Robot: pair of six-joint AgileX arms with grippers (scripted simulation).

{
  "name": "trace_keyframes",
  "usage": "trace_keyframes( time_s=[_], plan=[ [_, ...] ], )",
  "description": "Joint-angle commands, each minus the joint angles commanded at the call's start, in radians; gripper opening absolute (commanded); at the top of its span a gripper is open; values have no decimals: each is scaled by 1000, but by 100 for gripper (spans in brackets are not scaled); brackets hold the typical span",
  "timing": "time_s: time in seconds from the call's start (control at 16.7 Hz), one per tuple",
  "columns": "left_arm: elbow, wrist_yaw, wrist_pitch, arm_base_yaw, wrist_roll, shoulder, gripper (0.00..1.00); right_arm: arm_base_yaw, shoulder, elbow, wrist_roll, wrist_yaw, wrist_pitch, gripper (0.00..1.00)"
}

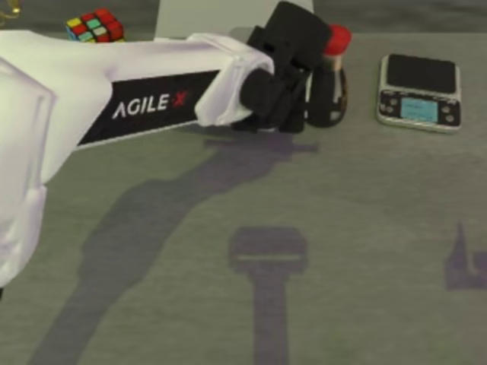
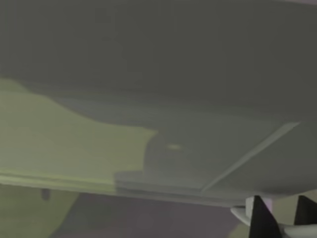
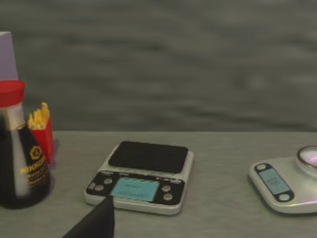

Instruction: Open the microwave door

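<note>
The light-grey microwave (image 1: 228, 17) stands at the table's far edge, and only part of it shows in the top view. My left arm reaches across from the left, with the left gripper (image 1: 293, 72) up against the microwave's front. Close up, the pale microwave door (image 2: 198, 148) fills the left wrist view. There the left gripper (image 2: 282, 220) has its two dark fingers close together on a white handle (image 2: 241, 213). My right arm is out of the top view. One dark fingertip (image 3: 101, 218) of the right gripper shows alone, with nothing beside it.
A red-capped soy sauce bottle (image 1: 333, 76) stands right beside the left gripper. A black-and-silver scale (image 1: 419, 93) lies to its right, and a Rubik's cube (image 1: 95, 26) sits at the far left. The right wrist view also shows a fries carton (image 3: 42, 131) and a white scale (image 3: 280, 183).
</note>
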Motion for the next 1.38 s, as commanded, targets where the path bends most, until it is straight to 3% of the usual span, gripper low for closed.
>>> trace_keyframes(
  time_s=[0.42, 1.38],
  plan=[
    [-77, 32, 47, 15, 58, -49, 0, 0, 0, 0, 0, 0, 0, 100],
    [-77, 33, 47, 15, 58, -49, 0, 0, 0, 0, 0, 0, 0, 100]
  ],
)
